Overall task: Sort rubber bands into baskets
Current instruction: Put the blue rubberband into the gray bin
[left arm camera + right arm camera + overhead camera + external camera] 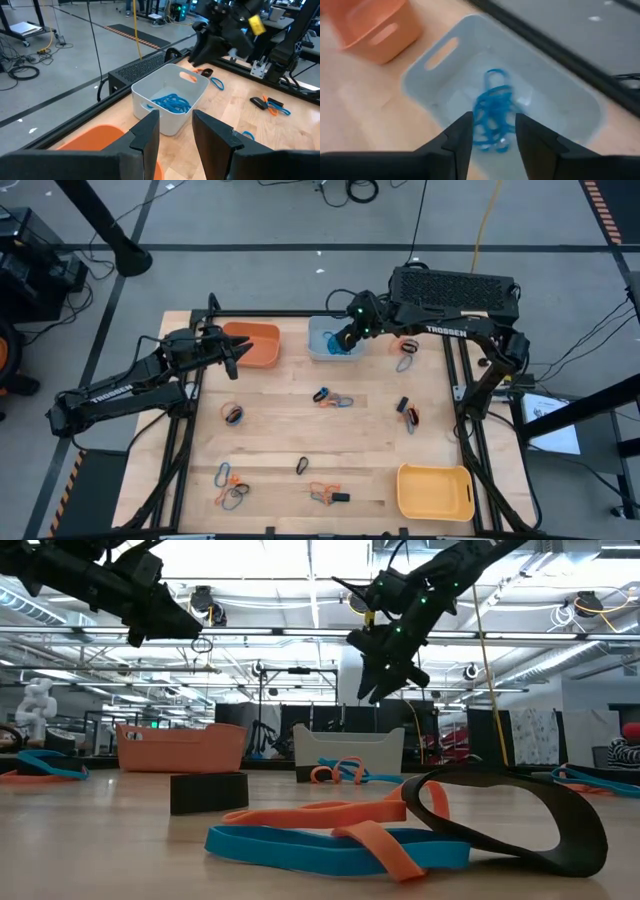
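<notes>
The pale blue-grey basket [322,330] stands at the table's far edge and holds a bunch of blue rubber bands [492,112]. My right gripper [492,135] hangs open above it, slanting down, with nothing between its fingers. Left of it stands the orange basket [258,345]. My left gripper [176,130] is open and empty, raised over that basket's near left side. The yellow basket [435,490] sits at the near right corner. Loose orange, blue and black rubber bands [333,398] lie scattered on the wooden table.
Small clusters of bands lie at the left [232,414], the near left [230,485], the near middle [325,493], the right [408,412] and the far right [405,355]. A black box [455,288] stands behind the table's far edge. Black frame rails run along the left and right sides.
</notes>
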Robot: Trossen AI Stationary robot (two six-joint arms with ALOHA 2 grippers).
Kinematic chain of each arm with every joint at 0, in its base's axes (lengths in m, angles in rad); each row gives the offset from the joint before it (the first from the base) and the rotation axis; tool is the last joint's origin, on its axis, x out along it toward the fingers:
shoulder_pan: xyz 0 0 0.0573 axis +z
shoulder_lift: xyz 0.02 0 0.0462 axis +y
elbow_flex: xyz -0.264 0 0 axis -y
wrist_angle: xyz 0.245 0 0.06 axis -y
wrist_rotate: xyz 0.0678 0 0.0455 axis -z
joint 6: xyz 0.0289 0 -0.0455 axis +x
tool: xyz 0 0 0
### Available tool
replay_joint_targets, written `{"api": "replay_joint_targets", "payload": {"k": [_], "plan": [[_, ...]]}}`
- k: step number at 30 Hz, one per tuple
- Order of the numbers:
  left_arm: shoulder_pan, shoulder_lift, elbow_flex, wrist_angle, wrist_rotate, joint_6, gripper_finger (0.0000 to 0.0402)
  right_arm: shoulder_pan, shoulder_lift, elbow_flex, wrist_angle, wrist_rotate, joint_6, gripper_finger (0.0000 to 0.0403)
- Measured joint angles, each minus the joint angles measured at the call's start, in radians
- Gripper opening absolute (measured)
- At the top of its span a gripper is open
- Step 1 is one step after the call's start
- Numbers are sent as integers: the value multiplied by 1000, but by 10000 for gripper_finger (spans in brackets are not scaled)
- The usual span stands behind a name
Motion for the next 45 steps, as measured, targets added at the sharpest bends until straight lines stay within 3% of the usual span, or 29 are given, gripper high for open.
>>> {"api": "replay_joint_targets", "payload": {"k": [7, 13, 24, 45], "plan": [[0, 0, 0, 0, 0, 0, 123, 141, 0, 0, -28, -74, -19, 142], [0, 0, 0, 0, 0, 0, 123, 318, 0, 0, -176, -85, -49, 141], [0, 0, 0, 0, 0, 0, 123, 516, 8, -7, -316, 134, 21, 141], [0, 0, 0, 11, 0, -23, 123, 493, 8, -386, 239, 198, -22, 141]]}}
